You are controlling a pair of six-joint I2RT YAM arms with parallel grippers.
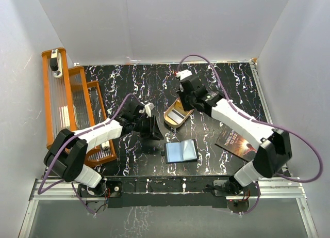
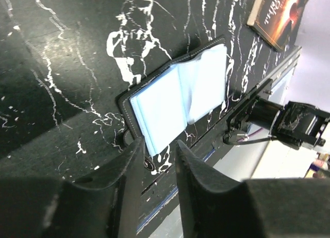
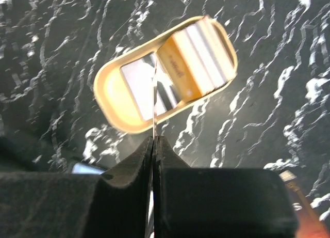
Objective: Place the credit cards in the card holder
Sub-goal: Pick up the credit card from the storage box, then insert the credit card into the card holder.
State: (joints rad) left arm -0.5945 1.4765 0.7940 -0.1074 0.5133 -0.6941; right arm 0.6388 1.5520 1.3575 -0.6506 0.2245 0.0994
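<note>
Peeking at the black marbled table [image 1: 232, 83] from above and from both wrists.

Got the right gripper [image 3: 154, 140] hanging over a tan oval tray [image 3: 109, 104] parked roughly mid-table. Fingers squeezed fully together on a credit card [image 3: 153, 93], seen edge-on as just a thin bright line sticking out past the tips and across the tray. Can't tell whether its far edge touches the tray or floats above it. Counting a few more credit cards [image 3: 206, 49] lying flat in that tray: a gold-orange card [image 3: 178, 70] in the middle, pale ones on one side, a shiny greyish one on the other.

Finding the card holder [image 1: 180, 151] flat on the table close to the near edge, about midway along it, on the near side of the tray and apart from it. Lying open, pale blue glossy sleeves facing up, black stitched cover underneath.

Spotting the left gripper [image 2: 158, 145] just off the holder's far-left corner, tips pointed at that corner. Jaws partly apart with a clear gap, nothing pinched between them. Hard to say how high above the table, but not touching the holder at all.

Also seeing a dark book with pale lettering [image 1: 237, 140] toward the right edge, right of the holder, and an orange rack [image 1: 69, 101] along the left edge.
</note>
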